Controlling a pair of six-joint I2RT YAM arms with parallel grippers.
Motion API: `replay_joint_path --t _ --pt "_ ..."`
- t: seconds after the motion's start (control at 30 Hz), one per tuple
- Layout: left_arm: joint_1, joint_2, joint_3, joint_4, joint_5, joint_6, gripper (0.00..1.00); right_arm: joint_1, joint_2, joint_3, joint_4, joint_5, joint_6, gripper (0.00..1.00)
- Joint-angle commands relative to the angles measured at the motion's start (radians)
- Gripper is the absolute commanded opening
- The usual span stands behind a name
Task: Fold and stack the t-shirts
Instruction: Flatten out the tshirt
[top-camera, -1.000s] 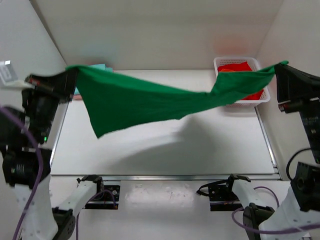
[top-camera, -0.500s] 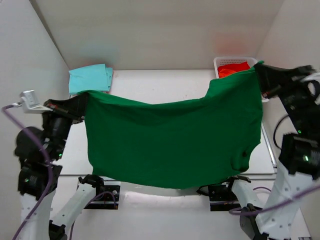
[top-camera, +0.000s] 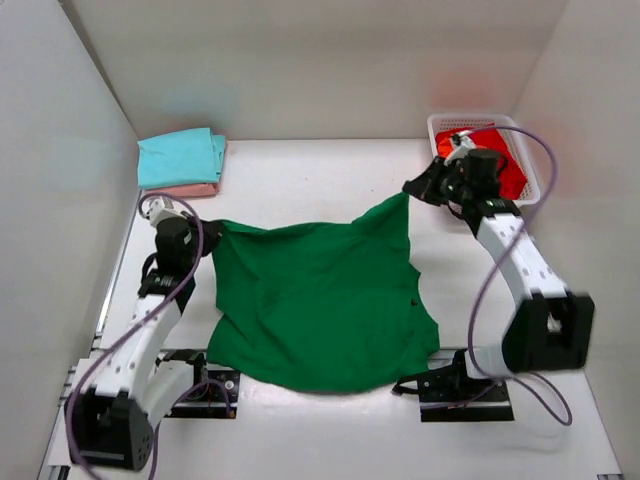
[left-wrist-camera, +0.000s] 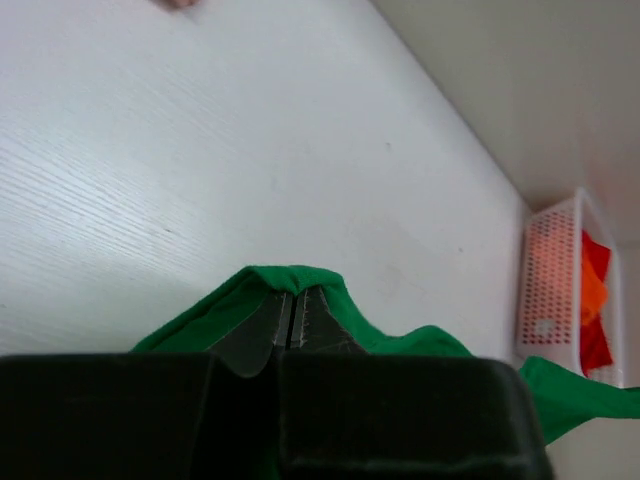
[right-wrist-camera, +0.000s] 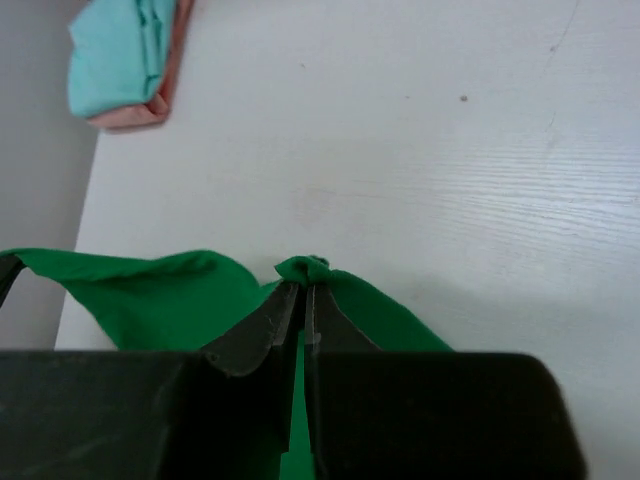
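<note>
A dark green t-shirt (top-camera: 320, 300) is held spread over the near middle of the table, its front hem hanging past the table's near edge. My left gripper (top-camera: 208, 226) is shut on its far left corner, up above the table; in the left wrist view the cloth (left-wrist-camera: 300, 280) bunches over the tips of my left gripper (left-wrist-camera: 291, 298). My right gripper (top-camera: 410, 192) is shut on the far right corner, and the green cloth (right-wrist-camera: 315, 268) puckers at the tips of my right gripper (right-wrist-camera: 305, 290). A folded teal t-shirt (top-camera: 180, 157) lies on a pale pink one (top-camera: 180, 190) at the far left.
A white lattice basket (top-camera: 530, 165) at the far right holds red and orange cloth (top-camera: 500, 150), just behind my right arm. Side walls stand close on both sides. Bare table (top-camera: 300, 180) runs between the folded stack and the basket.
Both arms swung down and toward the near edge with the green shirt, which went from hanging stretched in the air to hanging lower over the table.
</note>
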Motion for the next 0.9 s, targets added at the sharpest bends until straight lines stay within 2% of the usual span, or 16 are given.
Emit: replay_joint_path --t 0.0,0.13,0.17,0.23,0.27,0.3,0.33,0.37,0.4,0.43,0.5,0.53,0.57,0.63,0.67,0.87 --pt "0.04 0.123 -0.014 0.269 -0.006 -0.013 0.0 0.007 0.194 0.094 0.192 -0.023 -0.048 0.0" --pt "0.069 0.387 0.064 0.341 -0.031 0.012 0.0 0.018 0.47 0.343 0.172 -0.018 -0.061 0.0" --pt "0.09 0.5 0.148 0.367 -0.037 0.022 0.0 0.009 0.686 0.591 0.114 -0.023 -0.058 0.0" --pt "0.109 0.6 0.21 0.384 -0.047 0.034 0.0 0.001 0.877 0.842 0.014 -0.044 -0.05 0.0" --pt "0.142 0.663 0.253 0.403 -0.046 0.036 0.0 -0.002 1.023 1.055 -0.026 -0.064 -0.045 0.04" --pt "0.153 0.717 0.258 0.438 -0.037 0.036 0.0 -0.005 1.088 1.298 -0.116 -0.063 -0.042 0.16" --pt "0.167 0.766 0.299 0.444 -0.041 0.039 0.0 -0.011 1.224 1.415 -0.173 -0.038 -0.047 0.16" --pt "0.179 0.791 0.337 0.461 -0.034 0.044 0.0 -0.017 1.336 1.599 -0.186 -0.032 -0.029 0.11" --pt "0.193 0.839 0.366 0.461 -0.025 0.041 0.0 -0.023 1.365 1.644 -0.171 -0.03 -0.015 0.12" --pt "0.201 0.898 0.429 0.461 0.0 0.048 0.02 -0.037 1.388 1.659 -0.122 -0.043 0.023 0.22" --pt "0.218 0.985 0.547 0.423 0.078 0.061 0.12 -0.048 1.332 1.519 -0.041 -0.043 0.054 0.53" --pt "0.225 1.031 0.608 0.389 0.124 0.061 0.27 -0.048 1.268 1.397 -0.01 -0.017 0.033 0.57" --pt "0.225 1.041 0.648 0.375 0.158 0.055 0.27 -0.039 1.196 1.296 0.004 -0.007 -0.013 0.61" --pt "0.224 1.047 0.643 0.395 0.175 0.038 0.38 -0.016 1.091 1.148 0.038 0.035 -0.079 0.62" --pt "0.218 1.038 0.621 0.416 0.158 0.041 0.53 0.009 1.028 1.076 0.047 0.043 -0.12 0.63" --pt "0.201 0.94 0.558 0.38 0.17 0.047 0.55 0.076 0.859 0.988 -0.075 0.17 -0.245 0.64"
